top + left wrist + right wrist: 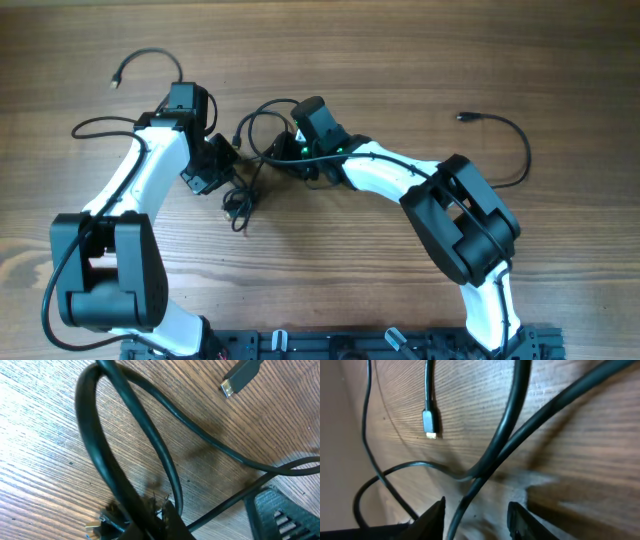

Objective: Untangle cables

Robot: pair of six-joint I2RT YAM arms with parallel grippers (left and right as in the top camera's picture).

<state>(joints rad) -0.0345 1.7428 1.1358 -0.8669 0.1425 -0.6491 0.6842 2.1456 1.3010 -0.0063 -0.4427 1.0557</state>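
A: Both arms sit low over the tangle of cables, mid-table between them. The right gripper has its fingers spread, with one strand running up between them.

B: And that's the worry. Just beyond those fingers there's a crossing of two strands. If the gripper closes there it may pinch both, and a pull would cinch the knot rather than open it.

A: And the left gripper?

B: It's right against the tangle's left side. In its wrist view a thick loop runs down into the dark by the fingers, but I can't tell whether they're clamped on it. If that side isn't anchored, any pull from the right could drag the whole bundle across the wooden table.

A: There's a plug lying near that loop.

B: Its gold tip is aimed down-left in that view. A plug head like that could catch on a loop if it's drawn through.

A: How does the tangle lie?

B: From overhead, its long axis runs from an open loop at the far end back toward the robot's base, the near end leaning slightly left. The far-left cable and far-right cable lie well apart from it, each in a loose curve.
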